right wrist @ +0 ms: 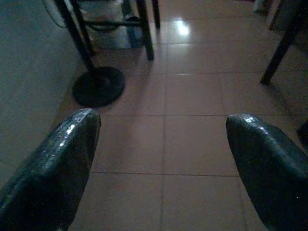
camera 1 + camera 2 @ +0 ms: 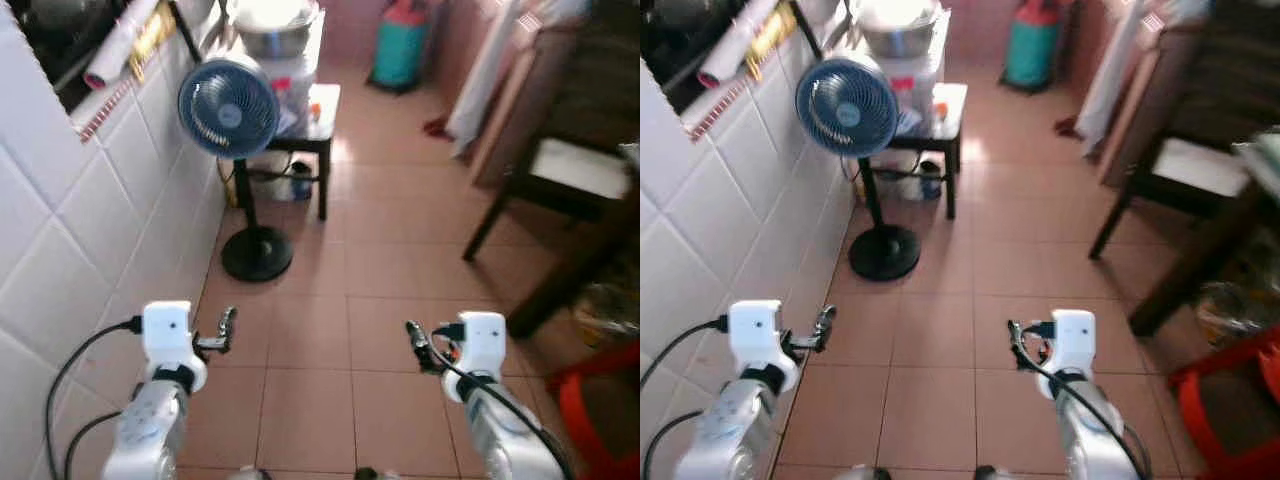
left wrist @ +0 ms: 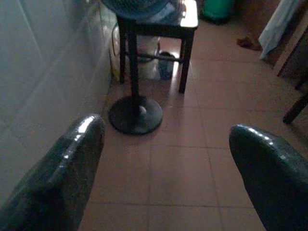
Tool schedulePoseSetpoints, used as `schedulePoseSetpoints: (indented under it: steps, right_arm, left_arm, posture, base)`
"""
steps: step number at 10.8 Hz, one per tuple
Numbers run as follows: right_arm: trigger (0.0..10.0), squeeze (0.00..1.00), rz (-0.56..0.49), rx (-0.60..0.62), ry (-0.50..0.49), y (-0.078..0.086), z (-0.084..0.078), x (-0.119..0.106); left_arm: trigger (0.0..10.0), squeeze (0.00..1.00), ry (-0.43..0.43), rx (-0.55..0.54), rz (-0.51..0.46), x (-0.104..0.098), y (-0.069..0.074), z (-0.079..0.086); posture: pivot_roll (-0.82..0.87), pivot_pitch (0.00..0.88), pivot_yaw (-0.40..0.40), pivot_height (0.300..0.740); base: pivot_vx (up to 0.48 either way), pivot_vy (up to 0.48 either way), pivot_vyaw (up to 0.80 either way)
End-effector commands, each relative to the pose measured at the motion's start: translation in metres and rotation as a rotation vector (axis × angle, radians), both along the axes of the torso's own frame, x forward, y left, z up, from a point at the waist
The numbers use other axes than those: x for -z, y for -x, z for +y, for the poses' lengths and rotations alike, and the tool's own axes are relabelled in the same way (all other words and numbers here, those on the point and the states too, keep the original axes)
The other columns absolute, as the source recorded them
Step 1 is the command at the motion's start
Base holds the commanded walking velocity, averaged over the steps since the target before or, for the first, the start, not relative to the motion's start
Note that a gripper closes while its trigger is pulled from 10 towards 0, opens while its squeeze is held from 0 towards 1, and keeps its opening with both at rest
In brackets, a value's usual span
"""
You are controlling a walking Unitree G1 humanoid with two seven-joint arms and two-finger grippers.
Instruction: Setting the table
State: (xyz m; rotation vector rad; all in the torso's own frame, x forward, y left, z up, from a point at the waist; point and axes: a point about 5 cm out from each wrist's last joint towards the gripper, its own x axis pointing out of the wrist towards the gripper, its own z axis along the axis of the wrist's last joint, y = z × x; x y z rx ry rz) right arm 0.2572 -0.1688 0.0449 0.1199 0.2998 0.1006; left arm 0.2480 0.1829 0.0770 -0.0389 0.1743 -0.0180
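So right now there's nothing in hand, and no plate, cup or cutlery I can pick out anywhere, so how the tableware will handle is a guess: I'd assume crockery, stiff, a bit slick and breakable, best taken by a rim or handle with both fingers well seated. Biggest thing around is the tiled floor [image 2: 330, 330], a long open lane running straight ahead, and that's the easy room for moving. The white tiled wall [image 2: 90, 220] runs close along the robot's left side, so the left arm has little slack that way. On the right there's a dark wooden table [image 2: 590, 250], only partly in frame and blurry, with a dark chair with a pale seat [image 2: 575, 165] tucked beside it; its legs stick out into the lane. A red stool [image 2: 600, 410] sits near the right edge, close to the right arm. Ahead on the left, a blue standing fan [image 2: 230, 108] stands near the wall, its round base on the floor, and just behind it a small dark side table [image 2: 315, 120] carries a metal pot [image 2: 272, 35], maybe where dishes are. The left gripper [image 2: 226, 325] and right gripper [image 2: 415, 340] both hover over bare floor, fingers spread wide with nothing between them.
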Motion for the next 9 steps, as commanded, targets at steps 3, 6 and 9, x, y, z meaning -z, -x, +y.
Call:
schedulePoseSetpoints:
  steps: [3,6,9]
  right_arm:
    - [10.0,0.0,0.008,0.008,-0.004,-0.0012,-0.0021,0.0003]
    - [10.0,0.0,0.009,0.005,-0.005,-0.0013,-0.0007,0.0004]
    - [10.0,0.0,0.008,0.003,-0.008,-0.0012,0.0003,-0.0006]
  left_arm:
    - [10.0,0.0,0.007,-0.017,0.023,0.0076,0.0018,0.0055]
    - [10.0,0.0,0.005,-0.028,0.021,0.0092,0.0005,0.01]
    - [10.0,0.0,0.005,-0.032,0.027,0.0124,0.0009,0.0116]
  posture:
    - [-0.04,0.098,0.02,0.74]
    - [-0.03,0.103,0.019,0.74]
    - [-0.03,0.107,0.02,0.74]
  base:
    - [-0.285,0.0,-0.21]
    - [-0.295,0.0,-0.79]
    - [-0.299,0.0,-0.79]
